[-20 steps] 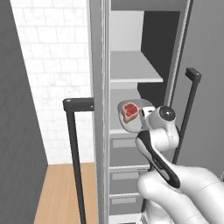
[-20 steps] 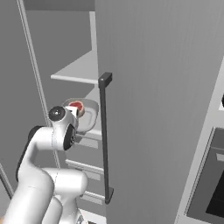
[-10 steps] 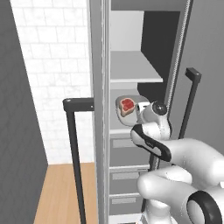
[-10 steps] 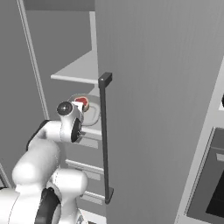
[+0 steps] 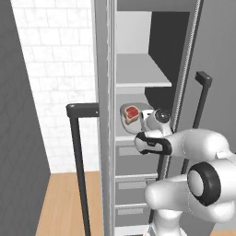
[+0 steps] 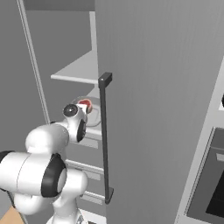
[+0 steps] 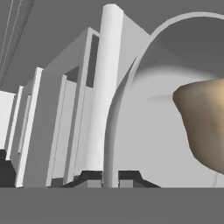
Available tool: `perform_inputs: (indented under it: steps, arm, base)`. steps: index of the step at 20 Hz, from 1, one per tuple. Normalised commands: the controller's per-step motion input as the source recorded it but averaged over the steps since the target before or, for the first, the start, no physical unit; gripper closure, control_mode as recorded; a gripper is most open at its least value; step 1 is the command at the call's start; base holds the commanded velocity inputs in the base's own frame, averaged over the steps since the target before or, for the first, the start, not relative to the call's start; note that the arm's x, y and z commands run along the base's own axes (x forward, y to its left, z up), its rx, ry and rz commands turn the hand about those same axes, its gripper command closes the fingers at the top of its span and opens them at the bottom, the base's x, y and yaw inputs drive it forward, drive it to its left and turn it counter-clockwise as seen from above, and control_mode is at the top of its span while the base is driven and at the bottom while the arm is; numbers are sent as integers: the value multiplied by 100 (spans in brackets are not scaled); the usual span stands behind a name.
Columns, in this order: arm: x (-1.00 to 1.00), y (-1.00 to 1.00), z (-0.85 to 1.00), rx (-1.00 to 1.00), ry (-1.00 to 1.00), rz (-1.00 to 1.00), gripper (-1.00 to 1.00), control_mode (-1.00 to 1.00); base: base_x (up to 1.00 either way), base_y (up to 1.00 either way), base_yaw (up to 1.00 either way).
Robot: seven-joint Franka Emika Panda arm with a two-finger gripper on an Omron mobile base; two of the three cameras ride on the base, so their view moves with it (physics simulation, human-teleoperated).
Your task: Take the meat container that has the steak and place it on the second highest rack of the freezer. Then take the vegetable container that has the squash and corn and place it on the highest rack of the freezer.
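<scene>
The meat container (image 5: 129, 115) is a shallow round grey dish with the red steak (image 5: 132, 112) in it. It sits inside the open freezer (image 5: 104, 69), just above the second highest rack (image 5: 120, 132) and under the highest rack (image 5: 138, 71). My gripper (image 5: 142, 116) is shut on the dish's near rim. In the hand view the curved rim (image 7: 131, 87) runs down between my gripper's (image 7: 110, 178) tips, and the steak's pale side (image 7: 203, 127) shows at the right. I cannot tell if the dish touches the rack. From the right, the container (image 6: 90, 113) shows beside the door. The vegetable container with squash and corn is out of view.
The freezer's grey door (image 6: 153, 87) with its dark bar handle (image 6: 104, 131) stands close on the arm's right. Another dark handle (image 5: 76, 147) stands on the left. Grey drawers (image 5: 133, 184) lie below the racks. A black-glass oven (image 6: 210, 183) is at the far right.
The arm has stretched forward and its elbow has come up into view. The container with the steak has gone a little deeper into the freezer, still in the shut gripper.
</scene>
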Motion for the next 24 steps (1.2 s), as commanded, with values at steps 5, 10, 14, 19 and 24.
perform_inputs:
  steps: [5, 10, 14, 19, 24]
  arm:
    - [48, 0, -10, 0, -2, 0, 100, -100]
    - [50, 0, -1, 0, -1, 0, 100, -100]
    - [46, 0, -1, 0, 0, 0, 100, -100]
    - [40, 0, -14, 0, 0, 0, 100, -100]
    - [28, 0, -24, 0, 0, 0, 100, -100]
  base:
    - [0, 0, 0]
    - [0, 0, 0]
    - [0, 0, 0]
    - [0, 0, 0]
    - [0, 0, 0]
